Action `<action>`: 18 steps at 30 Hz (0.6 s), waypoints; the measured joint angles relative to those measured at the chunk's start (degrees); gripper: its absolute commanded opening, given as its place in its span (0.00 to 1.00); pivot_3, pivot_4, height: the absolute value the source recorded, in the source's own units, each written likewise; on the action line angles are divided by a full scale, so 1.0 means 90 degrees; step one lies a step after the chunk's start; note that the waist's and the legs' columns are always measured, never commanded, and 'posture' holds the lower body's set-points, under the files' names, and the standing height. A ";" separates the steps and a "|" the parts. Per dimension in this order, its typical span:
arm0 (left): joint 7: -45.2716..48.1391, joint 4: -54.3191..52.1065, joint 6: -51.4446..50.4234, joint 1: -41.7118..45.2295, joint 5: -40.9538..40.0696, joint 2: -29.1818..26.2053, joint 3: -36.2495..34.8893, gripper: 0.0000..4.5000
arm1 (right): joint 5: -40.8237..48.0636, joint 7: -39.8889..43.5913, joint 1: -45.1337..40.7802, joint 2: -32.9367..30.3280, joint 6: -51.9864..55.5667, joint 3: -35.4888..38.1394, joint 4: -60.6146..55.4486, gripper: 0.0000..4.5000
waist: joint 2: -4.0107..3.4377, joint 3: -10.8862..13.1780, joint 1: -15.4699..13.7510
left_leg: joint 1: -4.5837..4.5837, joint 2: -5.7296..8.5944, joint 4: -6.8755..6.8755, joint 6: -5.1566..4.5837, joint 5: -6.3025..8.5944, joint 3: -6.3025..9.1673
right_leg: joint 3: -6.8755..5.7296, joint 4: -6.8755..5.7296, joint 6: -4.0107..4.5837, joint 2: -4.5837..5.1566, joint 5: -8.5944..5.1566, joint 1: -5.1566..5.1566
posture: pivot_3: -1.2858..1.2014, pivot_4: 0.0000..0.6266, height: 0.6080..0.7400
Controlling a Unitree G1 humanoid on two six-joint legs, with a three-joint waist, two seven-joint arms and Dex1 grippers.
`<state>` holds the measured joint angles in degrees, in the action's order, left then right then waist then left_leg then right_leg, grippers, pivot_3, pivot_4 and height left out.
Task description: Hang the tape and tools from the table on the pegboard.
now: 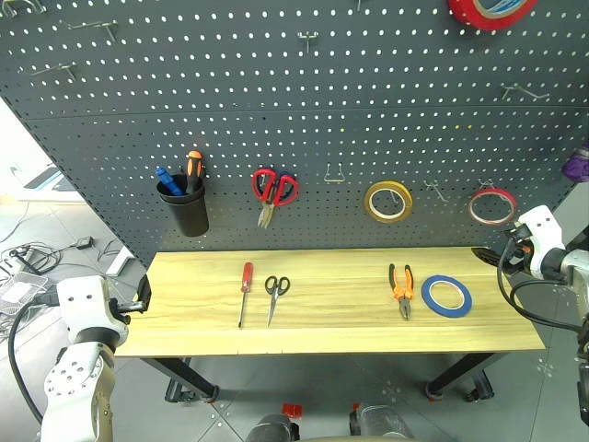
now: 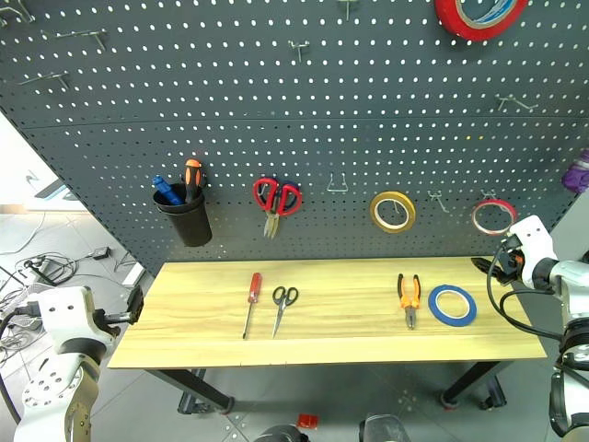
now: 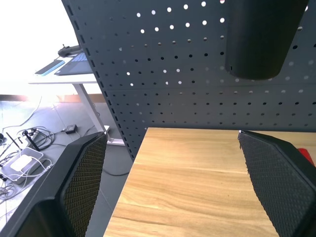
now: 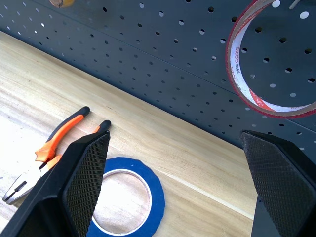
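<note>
Wooden table (image 1: 350,333) before grey pegboard (image 1: 304,129)

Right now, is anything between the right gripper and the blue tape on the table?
Nothing visible. The right gripper is open above the table's right end, and the blue tape lies flat just ahead, with the pliers beside it, not in between.

Blue tape (image 1: 446,296), orange/blk pliers (image 1: 401,289), red screwdriver (image 1: 245,285), grey dotted pegboard (image 1: 304,120).
</note>
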<state>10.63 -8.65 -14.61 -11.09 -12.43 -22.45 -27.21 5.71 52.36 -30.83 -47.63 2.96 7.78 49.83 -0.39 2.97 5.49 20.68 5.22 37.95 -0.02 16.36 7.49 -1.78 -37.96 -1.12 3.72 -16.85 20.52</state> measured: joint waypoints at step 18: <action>0.0136 -0.0020 0.0169 -0.0176 0.0251 -0.0004 0.0010 0.99 | -0.0004 0.0072 0.0000 0.0014 0.0006 -0.0030 -0.0007 1.00 | -0.0009 0.0032 -0.0022 | 0.0001 0.0000 -0.0002 0.0000 0.0000 -0.0002 | 0.0001 0.0002 0.0000 0.0000 0.0000 0.0001 | 0.44 0.09 1.00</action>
<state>11.85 -8.83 -13.09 -12.67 -10.17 -22.49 -27.12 5.68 53.01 -30.84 -47.50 3.01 7.52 49.77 -0.47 3.26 5.29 20.69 5.21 37.94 -0.02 16.37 7.48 -1.77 -37.94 -1.12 3.72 -16.85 20.53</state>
